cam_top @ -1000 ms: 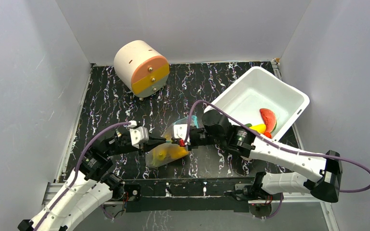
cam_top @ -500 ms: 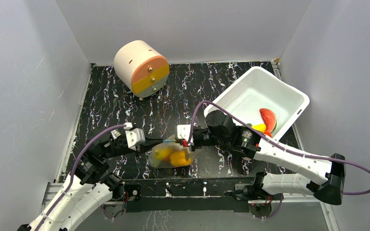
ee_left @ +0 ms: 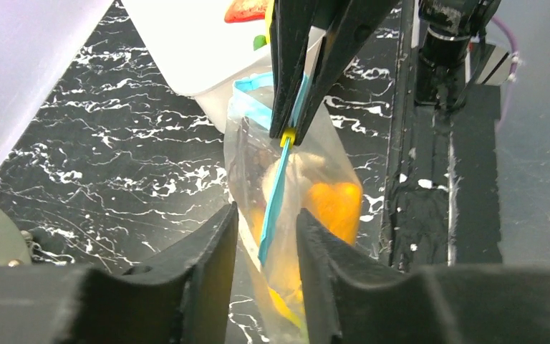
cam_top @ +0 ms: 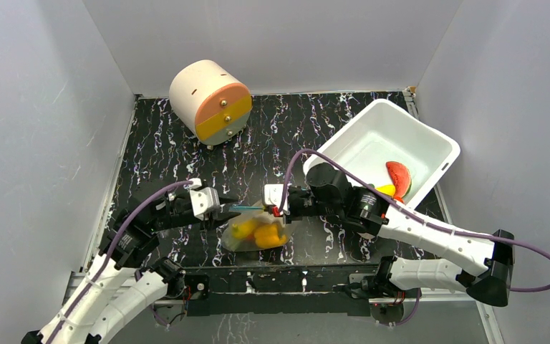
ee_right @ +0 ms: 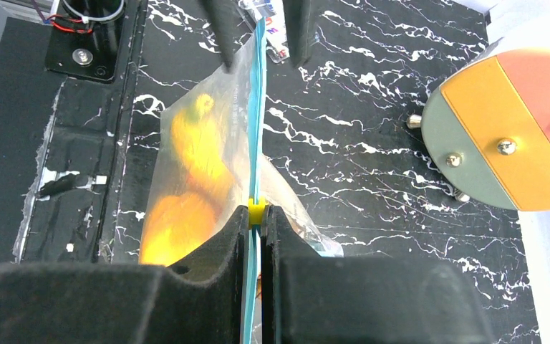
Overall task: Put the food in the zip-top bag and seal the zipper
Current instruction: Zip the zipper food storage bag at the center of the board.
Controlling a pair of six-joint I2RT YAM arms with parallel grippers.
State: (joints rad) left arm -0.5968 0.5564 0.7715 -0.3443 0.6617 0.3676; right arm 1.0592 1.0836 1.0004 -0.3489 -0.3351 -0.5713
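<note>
Bag: food inside, hung low over counter.
Right gripper: jaws clamped on zipper.
Left gripper: jaws apart astride zipper.
Risk: loaded bag is carried by one pinch; zipper may be pulled free or left unsealed.

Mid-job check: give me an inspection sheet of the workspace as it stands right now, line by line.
Surface: black marbled tabletop; no spills seen.
Job's things: zip-top bag holds yellow and orange food; zipper stretched between the grippers. A red slice and a yellow piece sit in the white tub.
Clutter: round drum toy, at the back, left of centre.
Grippers: left gripper open, fingers either side of the zipper; right gripper shut on the zipper at a yellow tab.
Cables: a purple cable along each arm, off the bag.
Surroundings: plain pale walls on three sides; nothing else seen.
</note>
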